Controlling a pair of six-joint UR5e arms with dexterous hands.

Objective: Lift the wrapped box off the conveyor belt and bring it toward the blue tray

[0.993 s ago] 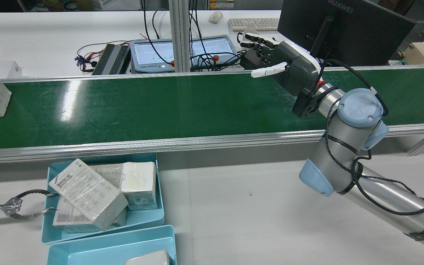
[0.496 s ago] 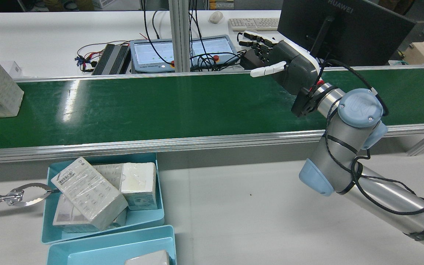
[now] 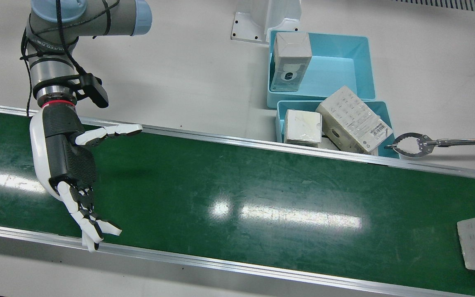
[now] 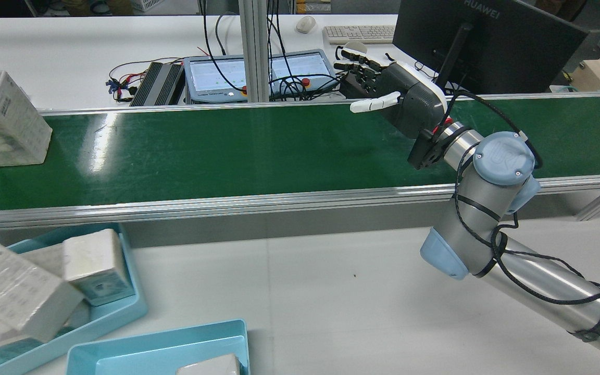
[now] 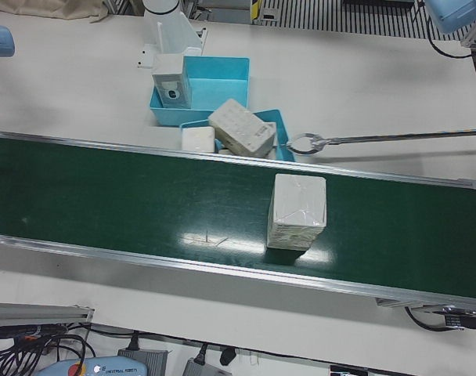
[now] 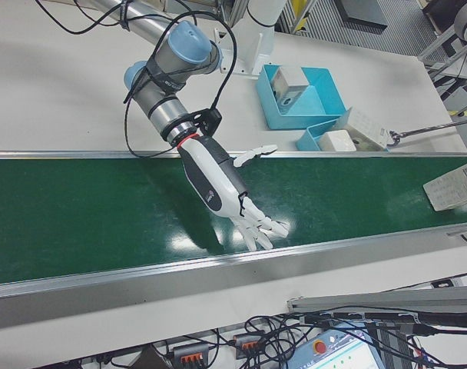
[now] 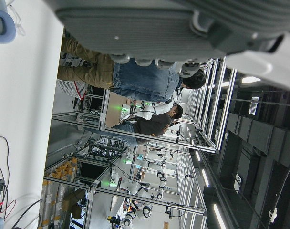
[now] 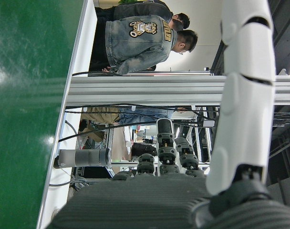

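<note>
The right arm's black-and-white many-fingered right hand [image 3: 70, 165] hangs over the glossy green conveyor belt [image 3: 237, 194], fingers [image 3: 109, 131] spread and released, holding nothing, its fingertips reaching the belt's operator-side rail. Well apart along the belt, toward its other end, the white plastic-wrapped box [image 5: 297, 211] stands upright on the belt surface. Beyond the belt's robot-side rail, two light-blue plastic trays [image 3: 361, 45] sit on the white table holding several wrapped boxes, with a metal grabber tool [image 3: 412, 145] at the nearer tray's edge. The left hand is open.
</note>
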